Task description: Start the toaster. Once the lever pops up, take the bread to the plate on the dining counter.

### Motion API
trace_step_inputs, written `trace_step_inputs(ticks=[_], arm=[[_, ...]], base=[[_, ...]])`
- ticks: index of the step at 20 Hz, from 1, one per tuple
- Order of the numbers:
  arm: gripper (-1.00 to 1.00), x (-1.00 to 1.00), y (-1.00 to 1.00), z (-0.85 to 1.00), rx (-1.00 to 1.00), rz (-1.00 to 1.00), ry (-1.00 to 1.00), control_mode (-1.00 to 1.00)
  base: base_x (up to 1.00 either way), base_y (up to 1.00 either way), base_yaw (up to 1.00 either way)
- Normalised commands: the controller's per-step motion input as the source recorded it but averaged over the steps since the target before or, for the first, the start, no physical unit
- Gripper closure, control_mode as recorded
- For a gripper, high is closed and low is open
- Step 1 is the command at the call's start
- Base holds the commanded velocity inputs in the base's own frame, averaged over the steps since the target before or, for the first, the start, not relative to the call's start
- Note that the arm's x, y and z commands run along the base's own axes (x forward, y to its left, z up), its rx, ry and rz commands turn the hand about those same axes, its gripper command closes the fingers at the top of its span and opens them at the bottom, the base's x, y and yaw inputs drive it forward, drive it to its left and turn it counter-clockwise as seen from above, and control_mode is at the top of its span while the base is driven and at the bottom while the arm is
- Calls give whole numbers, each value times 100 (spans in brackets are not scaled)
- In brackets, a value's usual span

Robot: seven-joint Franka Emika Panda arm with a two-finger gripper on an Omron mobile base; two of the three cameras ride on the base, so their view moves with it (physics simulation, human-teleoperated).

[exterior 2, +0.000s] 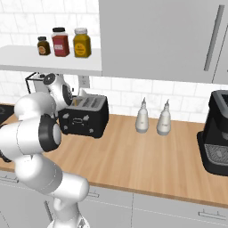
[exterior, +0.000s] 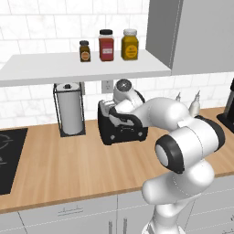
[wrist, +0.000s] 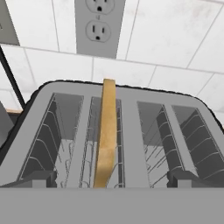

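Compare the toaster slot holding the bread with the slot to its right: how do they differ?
The second slot from the left holds the bread, upright on edge and poking above the toaster top. The slot to its right holds only bare wire guides. Both are narrow, grey and wire-lined.

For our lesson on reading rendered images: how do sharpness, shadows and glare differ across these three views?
Left base view: soft, slightly blurred, faint shadow beneath the shelf. Right base view: even light, no glare on the toaster. Hand view: sharpest, the bread crisp in its slot, wire guides clearly drawn.
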Motion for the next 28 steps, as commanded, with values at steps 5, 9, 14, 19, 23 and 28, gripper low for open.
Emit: trace_step_inputs(ticks=[5, 9, 14, 19, 23, 28], arm=[[-100, 0, 3, -3, 0, 0, 0, -100], [-100, 8, 1, -2, 0, 0, 0, -100], [-100, 13, 1, -6, 0, 0, 0, -100], [-100, 13, 5, -12, 0, 0, 0, -100], [-100, 10, 6, -7, 0, 0, 0, -100], [-100, 9, 0, -6, 0, 0, 0, -100]], base=[[0, 0, 0], [0, 0, 0], [0, 0, 0], [0, 0, 0], [0, 0, 0], [0, 0, 0]])
